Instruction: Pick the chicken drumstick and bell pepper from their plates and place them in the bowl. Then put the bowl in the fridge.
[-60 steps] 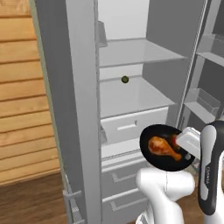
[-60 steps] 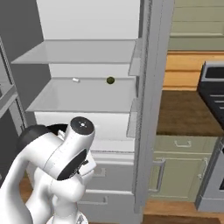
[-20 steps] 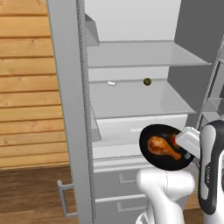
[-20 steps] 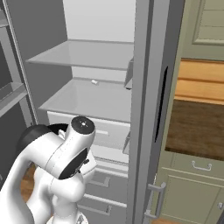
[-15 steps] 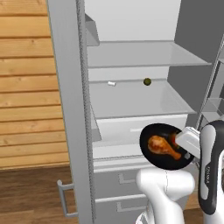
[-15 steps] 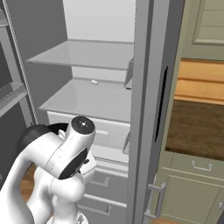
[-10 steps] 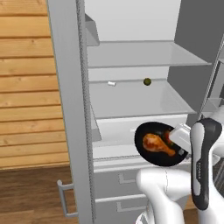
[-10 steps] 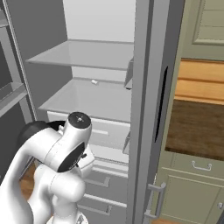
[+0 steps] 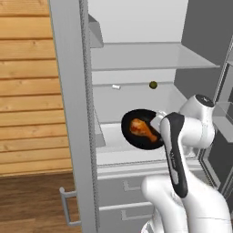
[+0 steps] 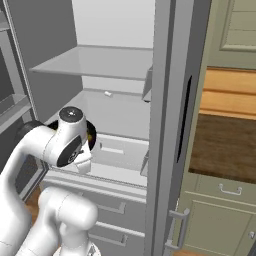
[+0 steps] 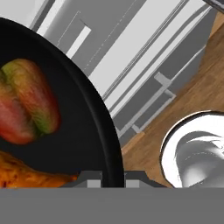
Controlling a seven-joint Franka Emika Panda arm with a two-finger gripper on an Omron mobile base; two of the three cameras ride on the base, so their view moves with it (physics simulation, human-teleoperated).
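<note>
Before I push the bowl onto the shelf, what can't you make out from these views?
- Bell pepper: hidden in the left base view by the arm.
- Bowl: in the right base view, just a sliver behind the arm.
- Two small items on the fridge shelf: too small to identify.

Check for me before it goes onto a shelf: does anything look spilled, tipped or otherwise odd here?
Nothing stands out. The gripper is shut on the bowl rim, both the chicken drumstick and bell pepper lie inside, and the fridge stands open ahead.
</note>
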